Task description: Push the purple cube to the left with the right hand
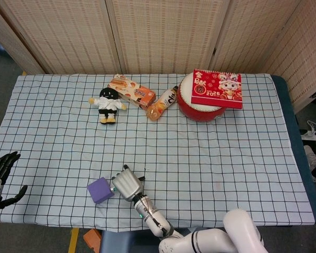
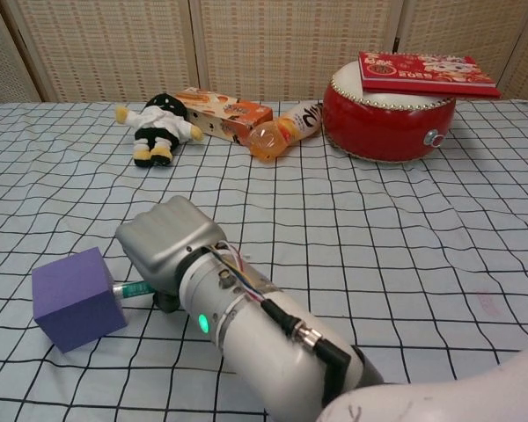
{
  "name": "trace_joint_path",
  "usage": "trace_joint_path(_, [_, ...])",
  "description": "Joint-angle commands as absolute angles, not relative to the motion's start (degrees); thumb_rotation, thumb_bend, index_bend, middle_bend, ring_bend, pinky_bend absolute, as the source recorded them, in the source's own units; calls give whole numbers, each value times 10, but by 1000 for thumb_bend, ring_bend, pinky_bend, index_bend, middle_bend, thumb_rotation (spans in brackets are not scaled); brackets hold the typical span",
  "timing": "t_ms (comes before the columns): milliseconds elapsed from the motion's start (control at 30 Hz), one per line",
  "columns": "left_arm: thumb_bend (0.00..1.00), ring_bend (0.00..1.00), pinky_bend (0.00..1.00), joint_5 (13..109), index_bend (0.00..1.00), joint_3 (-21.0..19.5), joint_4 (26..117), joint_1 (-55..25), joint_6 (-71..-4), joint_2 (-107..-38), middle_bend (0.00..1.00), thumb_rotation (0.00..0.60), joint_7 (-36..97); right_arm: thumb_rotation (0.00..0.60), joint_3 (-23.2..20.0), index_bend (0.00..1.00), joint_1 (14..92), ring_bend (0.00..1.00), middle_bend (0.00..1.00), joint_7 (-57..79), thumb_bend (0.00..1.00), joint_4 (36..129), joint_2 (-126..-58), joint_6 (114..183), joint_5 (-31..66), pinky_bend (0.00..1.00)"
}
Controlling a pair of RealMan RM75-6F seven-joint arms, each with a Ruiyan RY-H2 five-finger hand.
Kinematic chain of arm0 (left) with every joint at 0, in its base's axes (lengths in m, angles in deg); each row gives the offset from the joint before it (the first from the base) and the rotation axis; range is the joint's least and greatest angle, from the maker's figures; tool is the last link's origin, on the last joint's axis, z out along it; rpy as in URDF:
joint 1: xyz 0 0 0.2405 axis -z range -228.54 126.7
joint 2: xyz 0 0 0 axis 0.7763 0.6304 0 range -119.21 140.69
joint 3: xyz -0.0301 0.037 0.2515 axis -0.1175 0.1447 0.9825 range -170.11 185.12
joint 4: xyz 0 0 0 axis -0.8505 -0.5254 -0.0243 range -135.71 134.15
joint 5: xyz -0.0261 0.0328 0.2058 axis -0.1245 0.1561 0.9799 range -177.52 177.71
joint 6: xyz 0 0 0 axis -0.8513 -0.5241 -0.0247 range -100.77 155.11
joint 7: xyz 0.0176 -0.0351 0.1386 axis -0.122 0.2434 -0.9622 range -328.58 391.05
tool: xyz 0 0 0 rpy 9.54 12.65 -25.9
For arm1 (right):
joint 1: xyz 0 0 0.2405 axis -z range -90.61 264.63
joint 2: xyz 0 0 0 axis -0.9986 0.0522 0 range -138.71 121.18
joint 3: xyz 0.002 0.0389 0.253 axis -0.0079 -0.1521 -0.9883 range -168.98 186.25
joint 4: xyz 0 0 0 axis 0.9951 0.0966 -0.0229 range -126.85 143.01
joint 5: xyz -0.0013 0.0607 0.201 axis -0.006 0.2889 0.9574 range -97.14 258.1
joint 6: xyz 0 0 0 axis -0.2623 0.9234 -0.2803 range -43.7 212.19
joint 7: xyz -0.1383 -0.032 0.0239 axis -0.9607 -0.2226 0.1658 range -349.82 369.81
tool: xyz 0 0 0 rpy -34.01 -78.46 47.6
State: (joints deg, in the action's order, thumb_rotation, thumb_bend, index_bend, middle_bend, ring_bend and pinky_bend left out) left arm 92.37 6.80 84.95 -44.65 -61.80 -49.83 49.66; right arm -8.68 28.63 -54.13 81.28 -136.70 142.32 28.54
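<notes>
The purple cube rests on the checkered cloth near the front edge, left of centre. My right hand is directly to the cube's right, its back turned up and its fingers curled down toward the cloth. A small teal stick meets the cube's right face in the chest view. The hand holds the stick. My left hand hangs at the table's front left corner with fingers spread and nothing in it; the chest view does not show it.
Along the back stand a black-and-white plush doll, an orange snack box, a lying bottle, and a red drum with a red calendar box on top.
</notes>
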Motion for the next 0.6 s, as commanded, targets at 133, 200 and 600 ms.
trace_joint_path(133, [366, 0, 123, 924, 0, 68, 846, -446, -617, -497, 0, 600, 504, 600, -96, 973, 228, 560, 852, -486, 478, 768, -1388, 1415, 298, 312])
trace_joint_path(200, [366, 0, 123, 924, 0, 68, 846, -446, -617, -497, 0, 600, 505, 600, -90, 973, 217, 560, 852, -472, 479, 762, -1388, 1421, 304, 312])
trace_joint_path(600, [364, 0, 124, 928, 0, 69, 848, -449, -623, -497, 0, 600, 499, 600, -39, 973, 253, 560, 852, -510, 479, 792, -1332, 1494, 308, 313])
